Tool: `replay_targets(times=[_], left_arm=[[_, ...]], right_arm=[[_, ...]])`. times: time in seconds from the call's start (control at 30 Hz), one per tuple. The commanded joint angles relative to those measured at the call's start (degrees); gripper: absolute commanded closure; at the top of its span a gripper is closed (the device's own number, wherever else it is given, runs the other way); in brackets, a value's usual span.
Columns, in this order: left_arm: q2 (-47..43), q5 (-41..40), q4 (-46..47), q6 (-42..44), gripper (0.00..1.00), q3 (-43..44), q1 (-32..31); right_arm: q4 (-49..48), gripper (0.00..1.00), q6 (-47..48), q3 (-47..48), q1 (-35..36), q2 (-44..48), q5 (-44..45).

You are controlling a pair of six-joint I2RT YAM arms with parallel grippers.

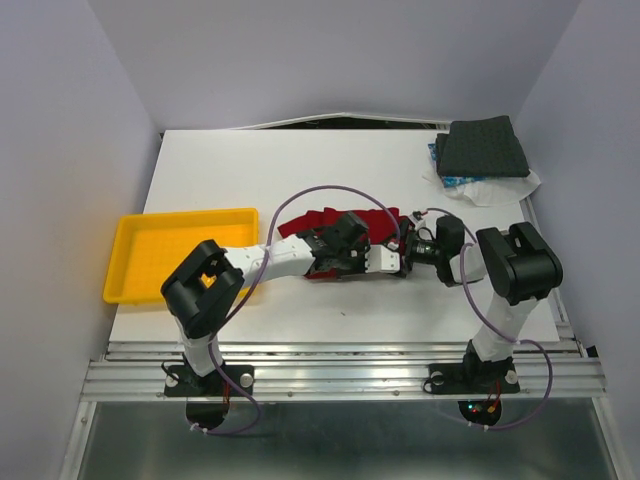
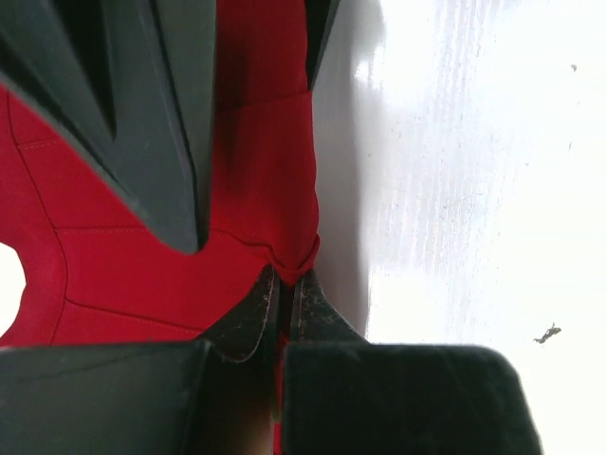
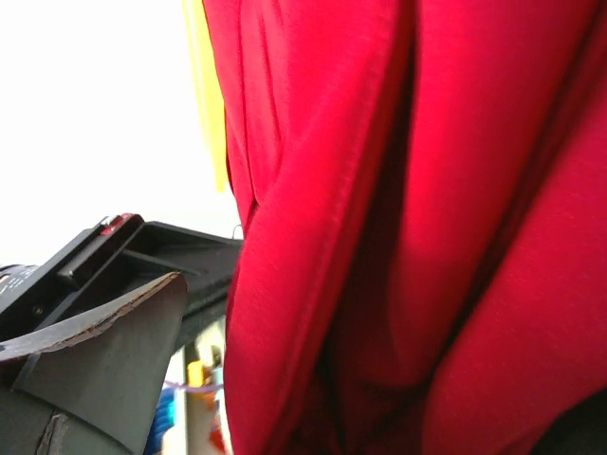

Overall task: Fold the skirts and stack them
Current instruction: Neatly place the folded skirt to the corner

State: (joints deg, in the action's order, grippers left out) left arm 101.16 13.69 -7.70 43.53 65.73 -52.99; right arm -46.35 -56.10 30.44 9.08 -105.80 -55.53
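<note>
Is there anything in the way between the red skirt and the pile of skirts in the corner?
No, nothing visible. Only bare white table lies between the red skirt and the grey skirt stacked at the far right corner. The yellow tray sits on the opposite side, to the left.

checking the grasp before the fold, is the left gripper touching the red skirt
Touching. The left wrist view shows the left gripper pinched shut on a fold at the edge of the red skirt.
</note>
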Motion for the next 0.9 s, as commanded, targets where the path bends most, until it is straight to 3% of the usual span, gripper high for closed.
replay_targets(times=[0.0, 0.13, 0.23, 0.27, 0.37, 0.4, 0.53, 0.57, 0.6, 0.63, 0.67, 0.7, 0.73, 0.8, 0.83, 0.87], left_arm=[[0.4, 4.0, 0.4, 3.1, 1.0, 3.4, 0.0], [1.6, 4.7, 0.2, 3.1, 1.0, 4.6, 0.0], [1.7, 5.4, 0.2, 3.7, 1.0, 4.8, 0.0], [1.8, 5.6, 0.1, 3.9, 1.0, 4.8, 0.0], [1.8, 6.0, 0.1, 4.3, 1.0, 4.7, 0.0], [1.8, 6.1, 0.1, 4.4, 1.0, 4.6, 0.0], [1.5, 6.1, 0.5, 3.8, 1.0, 4.3, 0.0], [1.3, 5.6, 0.5, 2.9, 1.0, 4.6, 0.0], [1.1, 5.0, 0.6, 2.9, 1.0, 4.6, 0.0], [0.3, 4.2, 0.2, 0.5, 0.98, 5.4, 0.3], [-0.4, 4.7, -1.0, -0.5, 0.79, 5.8, 0.7], [-1.5, 5.0, -1.4, -1.6, 0.7, 6.2, 1.0], [-4.0, 5.1, -1.6, -4.0, 0.63, 6.2, 1.3], [-6.8, 4.9, -2.3, -5.9, 0.53, 5.9, 2.3], [-8.2, 4.9, -2.7, -6.5, 0.43, 5.7, 2.5], [-10.8, 4.9, -3.5, -8.3, 0.41, 5.5, 2.9]], right_arm=[[-7.5, 0.0, 1.5, -2.6, 3.0, -3.3, 10.2], [-11.5, 0.01, -1.0, -1.9, 4.3, -7.3, 11.9], [-11.6, 0.14, -0.6, -1.3, 4.3, -9.5, 13.0], [-11.7, 0.24, -0.4, -1.3, 4.3, -9.9, 13.4], [-11.6, 0.36, 0.9, -1.0, 4.3, -10.5, 14.8], [-11.1, 0.45, 1.4, -0.6, 4.3, -10.6, 15.1], [-5.4, 0.64, 6.3, 2.4, 4.3, -9.4, 16.9], [-3.9, 0.77, 9.2, 3.6, 4.3, -8.2, 17.6], [-1.8, 0.82, 12.2, 4.6, 4.3, -7.2, 17.6], [5.9, 0.87, 20.4, 7.9, 4.3, -4.4, 18.8], [11.1, 0.93, 24.4, 9.9, 4.3, -3.0, 19.8], [15.3, 0.94, 28.4, 11.8, 4.3, -1.7, 21.4], [22.2, 0.96, 35.7, 13.6, 3.8, -0.4, 23.9], [28.5, 0.99, 41.7, 16.9, 2.9, 2.9, 26.4], [31.2, 0.99, 44.7, 20.2, 2.2, 3.4, 27.0], [36.5, 0.99, 50.3, 22.0, 1.6, 4.0, 27.2]])
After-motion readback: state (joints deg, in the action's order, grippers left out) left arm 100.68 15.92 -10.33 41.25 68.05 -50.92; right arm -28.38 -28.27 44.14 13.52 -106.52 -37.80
